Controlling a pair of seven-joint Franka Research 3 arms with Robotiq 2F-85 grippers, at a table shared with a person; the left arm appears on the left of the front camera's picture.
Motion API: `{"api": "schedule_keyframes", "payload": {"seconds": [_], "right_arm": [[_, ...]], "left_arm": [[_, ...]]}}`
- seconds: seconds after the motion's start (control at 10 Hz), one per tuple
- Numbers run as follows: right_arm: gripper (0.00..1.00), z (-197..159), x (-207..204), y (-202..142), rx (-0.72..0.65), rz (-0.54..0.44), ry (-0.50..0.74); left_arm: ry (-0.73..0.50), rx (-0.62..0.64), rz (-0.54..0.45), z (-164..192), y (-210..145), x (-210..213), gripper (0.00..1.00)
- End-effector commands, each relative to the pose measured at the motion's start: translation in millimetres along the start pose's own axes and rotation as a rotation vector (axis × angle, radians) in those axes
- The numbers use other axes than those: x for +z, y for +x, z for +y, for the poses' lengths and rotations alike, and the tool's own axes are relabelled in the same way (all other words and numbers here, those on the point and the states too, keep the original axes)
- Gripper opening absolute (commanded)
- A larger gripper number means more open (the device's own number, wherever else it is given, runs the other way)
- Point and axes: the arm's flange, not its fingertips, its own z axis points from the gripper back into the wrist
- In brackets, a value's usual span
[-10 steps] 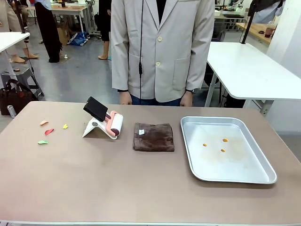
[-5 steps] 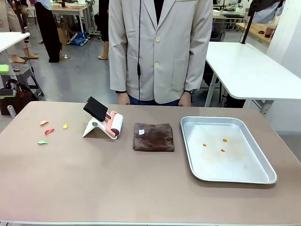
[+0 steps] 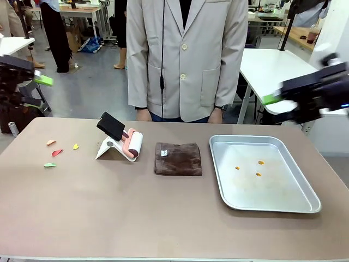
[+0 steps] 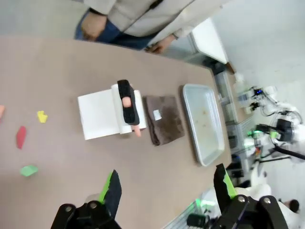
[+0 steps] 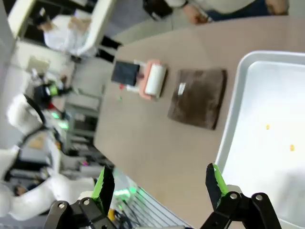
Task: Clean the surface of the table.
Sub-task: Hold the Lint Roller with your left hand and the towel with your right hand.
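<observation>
Lint roller (image 3: 131, 143) propped on a white stand (image 3: 107, 148), folded brown cloth (image 3: 178, 159) just right of it, then a silver tray (image 3: 283, 192) holding three orange crumbs (image 3: 260, 162). Four coloured scraps (image 3: 56, 152) lie loose at far left. Person in a beige jacket (image 3: 185, 60) stands at the far side.

On the taupe worktop (image 3: 109, 213) a lint roller (image 3: 133, 144) rests on a white stand (image 3: 108, 148), near a folded brown cloth (image 3: 178, 159). A silver tray (image 3: 272, 191) on the right holds orange crumbs (image 3: 260, 162); coloured scraps (image 3: 56, 152) lie far left. The left gripper (image 3: 34, 77) and right gripper (image 3: 277, 100) hang raised at either side, a person (image 3: 185, 54) standing behind
</observation>
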Motion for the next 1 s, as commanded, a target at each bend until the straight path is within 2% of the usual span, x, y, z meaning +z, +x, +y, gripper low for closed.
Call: {"api": "schedule_keyframes", "payload": {"seconds": [0.0, 0.3, 0.5, 0.6, 0.9], "right_arm": [[1.0, 24, -59, 7, 0.068, 0.123, -0.123], [1.0, 60, -158, -4, 0.146, 0.319, -0.351], [1.0, 75, -205, -15, 0.015, 0.302, -0.562], [1.0, 76, -219, -20, -0.018, 0.287, -0.617], [1.0, 70, -223, -22, -0.095, 0.271, -0.658]], "left_arm": [[0.081, 0.01, 0.15, -5, 31, -30, 1.0], [0.156, -0.002, 0.263, -8, 58, -77, 1.0], [0.192, -0.028, 0.313, -7, 67, -97, 1.0], [0.218, -0.047, 0.326, -6, 71, -105, 1.0], [0.263, -0.064, 0.374, 1, 78, -123, 1.0]]}}
